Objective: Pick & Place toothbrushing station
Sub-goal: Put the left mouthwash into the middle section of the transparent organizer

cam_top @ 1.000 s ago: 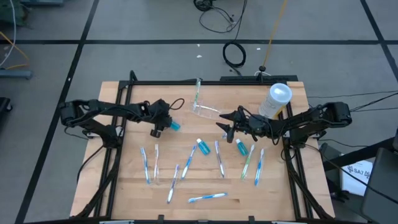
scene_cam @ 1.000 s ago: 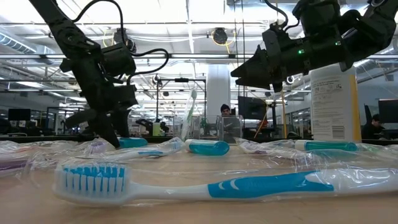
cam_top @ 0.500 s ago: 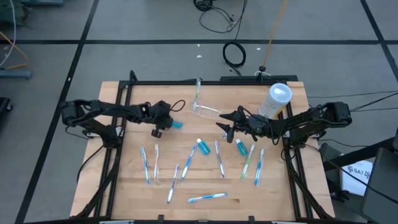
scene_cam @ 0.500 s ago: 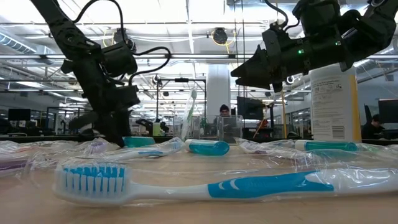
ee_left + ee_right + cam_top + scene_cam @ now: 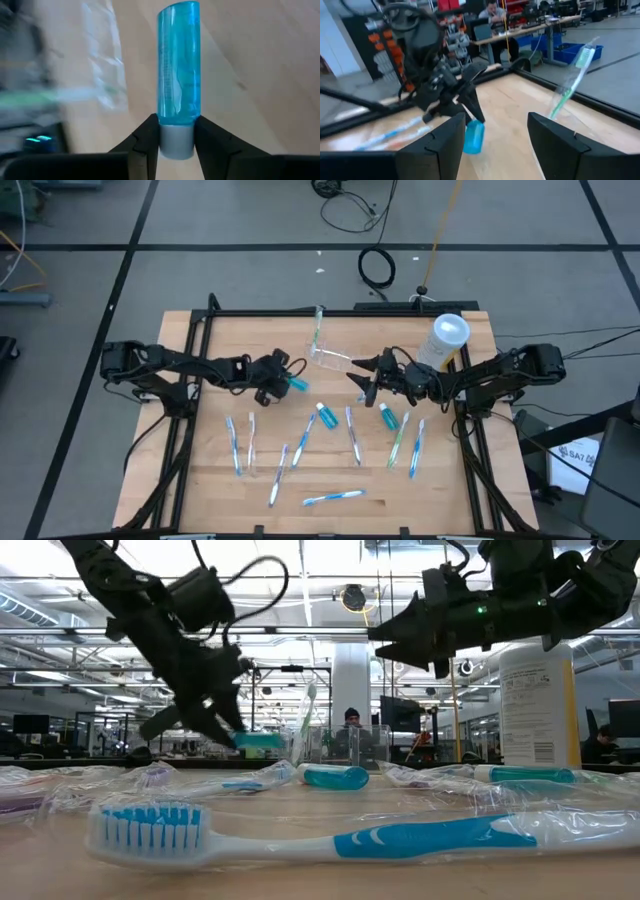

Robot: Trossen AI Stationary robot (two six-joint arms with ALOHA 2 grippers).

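Note:
My left gripper (image 5: pixel 276 378) is shut on a small blue tube (image 5: pixel 297 383) with a grey cap, held above the table left of centre. The toothbrushing station (image 5: pixel 330 358), a clear plastic holder, lies on the table just beyond the tube. A green toothbrush (image 5: pixel 319 326) sticks out of it toward the far edge. My right gripper (image 5: pixel 360 372) hovers open to the holder's right, pointing at the left gripper. The right wrist view shows the tube (image 5: pixel 473 136) and the green toothbrush (image 5: pixel 570 80). My left gripper pinches the tube's grey cap end (image 5: pixel 176 144) between its two fingers. The blue body (image 5: pixel 179 65) sticks straight out beyond the fingertips. The fingers slant down toward the table's right side, in line with the tube. The tube (image 5: pixel 258 740) is lifted clear of the table.
A tall whitish cylinder with a round white top (image 5: pixel 443 342) stands at the far right. Several wrapped toothbrushes (image 5: pixel 299 438) and two more blue tubes (image 5: pixel 325 416) (image 5: pixel 388 417) lie across the table's near half. One wrapped toothbrush (image 5: pixel 300 835) lies close to the near edge.
My left gripper has lifted the blue tube off the table and carried it toward the table's right edge, nearer the clear holder, rolling its wrist on the way. My right gripper's fingers have tipped up a little; the arm has stayed in place.

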